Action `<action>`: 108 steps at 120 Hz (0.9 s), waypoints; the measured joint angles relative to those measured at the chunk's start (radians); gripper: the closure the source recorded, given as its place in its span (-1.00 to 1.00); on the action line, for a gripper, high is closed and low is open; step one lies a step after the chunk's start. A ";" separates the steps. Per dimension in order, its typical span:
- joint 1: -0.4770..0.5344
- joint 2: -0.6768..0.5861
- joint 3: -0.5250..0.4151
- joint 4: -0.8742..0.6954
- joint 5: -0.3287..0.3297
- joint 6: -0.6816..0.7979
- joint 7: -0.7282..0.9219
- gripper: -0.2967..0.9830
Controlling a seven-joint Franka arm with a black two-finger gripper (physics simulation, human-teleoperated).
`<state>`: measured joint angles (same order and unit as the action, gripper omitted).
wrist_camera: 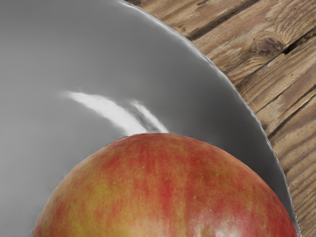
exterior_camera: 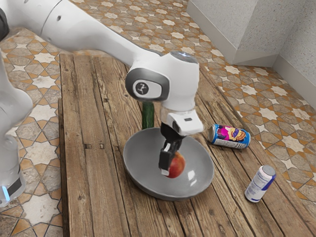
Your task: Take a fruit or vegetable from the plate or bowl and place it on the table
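Closest to the wrist camera swells 1 apple [wrist_camera: 168,197], red streaked with yellow, and it's the piece of fruit this job seems to turn on. From where I'm standing it is within the hollow of the grey bowl [exterior_camera: 143,165], a touch towards 4 o'clock of the middle, taking 12 as the exterior view's top. Reaching the fruit is done: the black pincer [exterior_camera: 167,166] is right beside it, pointing down. Whether that pincer is apart, together or clamped on the apple, I can't tell from here, so I wouldn't call the pick-up done. Left to do, I'd judge: a sure hold, a lift over the rim, and a setting-down on the wooden surface [exterior_camera: 103,173].

As for containers, the bowl has 1 apple in it and no other food that I can see. Outside, beyond its 11 o'clock rim, is a cucumber [exterior_camera: 147,115]. Then come 2 cans: a colourful can [exterior_camera: 230,137] on its side towards 2 o'clock, and a white-and-blue can [exterior_camera: 260,184] upright between 3 and 4. What they contain is hidden.
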<state>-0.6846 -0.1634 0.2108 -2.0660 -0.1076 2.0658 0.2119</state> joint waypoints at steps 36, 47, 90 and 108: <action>-0.197 -0.084 -0.023 -0.013 0.035 -0.042 0.003 -0.14; -0.208 -0.093 -0.053 -0.016 0.041 -0.049 0.003 -0.13; -0.209 -0.121 -0.071 -0.032 0.041 -0.059 0.008 -0.40; -0.208 -0.125 -0.071 -0.034 0.039 -0.060 0.011 -0.49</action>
<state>-0.8924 -0.2886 0.1396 -2.1000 -0.0681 2.0060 0.2232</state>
